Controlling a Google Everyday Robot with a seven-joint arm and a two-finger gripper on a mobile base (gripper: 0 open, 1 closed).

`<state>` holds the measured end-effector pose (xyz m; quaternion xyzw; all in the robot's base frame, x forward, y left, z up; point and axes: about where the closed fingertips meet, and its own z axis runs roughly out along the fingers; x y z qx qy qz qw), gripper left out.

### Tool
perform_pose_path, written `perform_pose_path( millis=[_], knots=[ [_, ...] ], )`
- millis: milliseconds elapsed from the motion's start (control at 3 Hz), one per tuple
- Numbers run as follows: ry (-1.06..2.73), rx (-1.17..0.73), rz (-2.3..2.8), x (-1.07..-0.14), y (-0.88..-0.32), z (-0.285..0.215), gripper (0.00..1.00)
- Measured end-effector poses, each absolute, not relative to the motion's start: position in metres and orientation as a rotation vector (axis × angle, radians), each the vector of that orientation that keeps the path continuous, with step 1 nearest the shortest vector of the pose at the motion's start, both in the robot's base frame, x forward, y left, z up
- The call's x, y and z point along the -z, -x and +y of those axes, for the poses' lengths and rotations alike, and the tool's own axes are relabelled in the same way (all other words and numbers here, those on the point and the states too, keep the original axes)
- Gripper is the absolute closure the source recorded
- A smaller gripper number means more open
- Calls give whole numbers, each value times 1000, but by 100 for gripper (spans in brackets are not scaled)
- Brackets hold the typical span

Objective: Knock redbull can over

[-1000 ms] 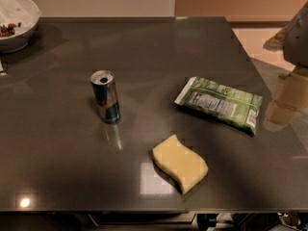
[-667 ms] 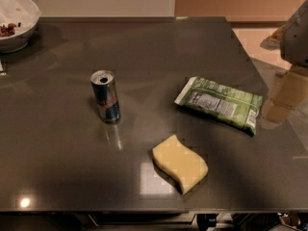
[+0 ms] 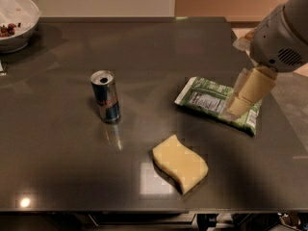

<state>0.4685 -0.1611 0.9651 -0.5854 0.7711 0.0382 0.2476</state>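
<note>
Camera view, can: I've got the redbull can [image 3: 106,96] standing upright left of centre on the table [image 3: 57,167], long axis vertical.
Gripper: the gripper [image 3: 236,107] hangs at the right, over the green bag [image 3: 207,97]. It is wide open.
Key relation: the can lies well apart to the gripper's left, so I'd reckon on a leftward sweep.
Containers: white bowl [image 3: 19,40] far left, with small dark bits inside that I can't identify.
Near side: yellow sponge [image 3: 180,163], nearer than that line.
</note>
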Motion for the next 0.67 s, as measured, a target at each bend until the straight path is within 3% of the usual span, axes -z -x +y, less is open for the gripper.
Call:
perform_pose_path(
  millis=[667],
  knots=[
    [1552,-318,1920,-950,-497,-71,0]
  ],
)
